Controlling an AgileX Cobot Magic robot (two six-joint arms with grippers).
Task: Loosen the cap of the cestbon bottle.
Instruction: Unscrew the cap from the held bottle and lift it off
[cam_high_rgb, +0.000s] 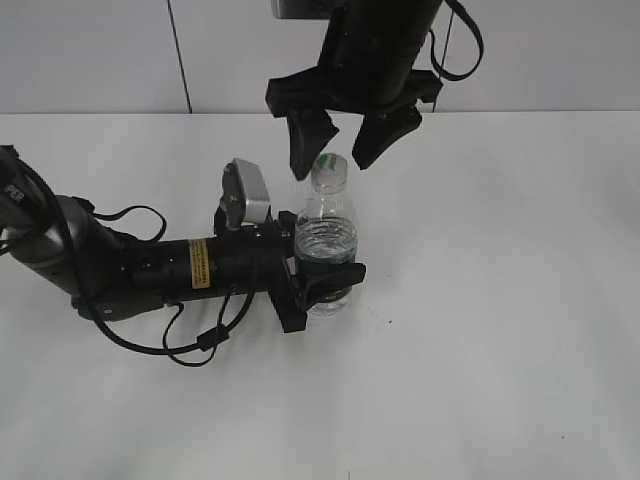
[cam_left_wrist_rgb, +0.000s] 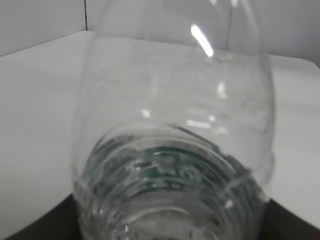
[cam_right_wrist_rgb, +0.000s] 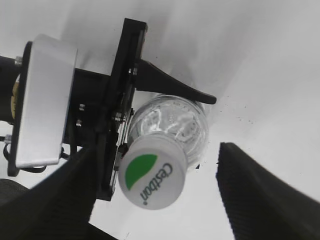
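Cap (cam_right_wrist_rgb: 152, 172) sits directly below right gripper (cam_high_rgb: 342, 148), jaws wide, straddling it untouched. Left gripper (cam_high_rgb: 322, 278) clamps upright bottle (cam_high_rgb: 326, 235).

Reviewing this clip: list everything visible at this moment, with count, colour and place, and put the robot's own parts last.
cestbon bottle: one, clear plastic with water inside, standing upright at mid-table, clamped low on its body.
cap: one, white with a green patch and "Cestbon" lettering, on the bottle's neck, untouched.
table: one, white, under everything.
wall: white panels behind the table.
left gripper: one, black, reaching in from the left, shut on the bottle's lower body.
right gripper: one, black, above the cap, jaws open to either side of it, not touching.
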